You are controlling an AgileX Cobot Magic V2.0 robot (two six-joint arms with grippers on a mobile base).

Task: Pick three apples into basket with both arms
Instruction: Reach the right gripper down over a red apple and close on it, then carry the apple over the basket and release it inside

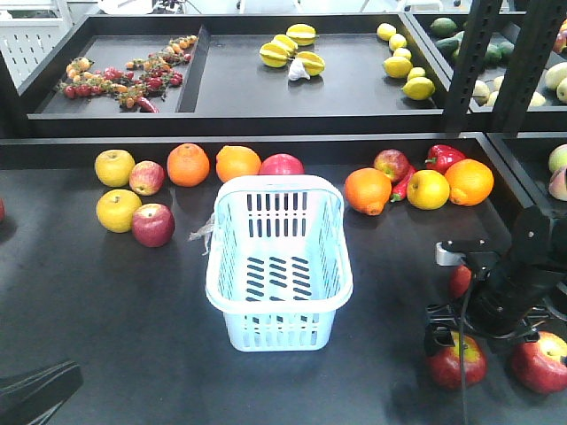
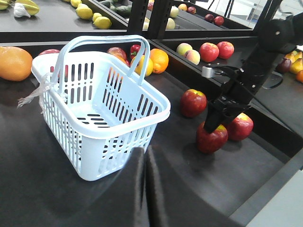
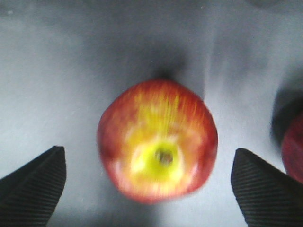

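At the near right of the dark table [image 1: 106, 301], the right gripper [image 3: 147, 153] hangs directly over a red apple [image 1: 457, 359]. Its two ribbed fingers [image 3: 33, 187] are spread wide, one on each side of the fruit, and neither touches it. The apple sits on the table stem end up, with a yellow patch around the stem. In the right wrist view it is slightly blurred.

A second apple [image 1: 540, 361] lies just to its right, close to the table's right edge. A third apple [image 1: 459, 282] lies a little farther back, partly hidden behind the right arm [image 1: 509, 274] in the front view.

The basket [image 1: 279, 332] stands upright in the middle of the table, to the left of the three apples and apart from them. Nothing shows inside it. A wisp of clear plastic [image 1: 204, 232] hangs at its far left corner.

At the near left, the left gripper [image 2: 144, 184] points toward the basket with its fingers pressed together, holding nothing.

Along the far side of the table lie oranges [image 1: 367, 190], yellow fruits [image 1: 118, 210], a red pepper [image 1: 443, 158] and more red apples [image 1: 152, 224].
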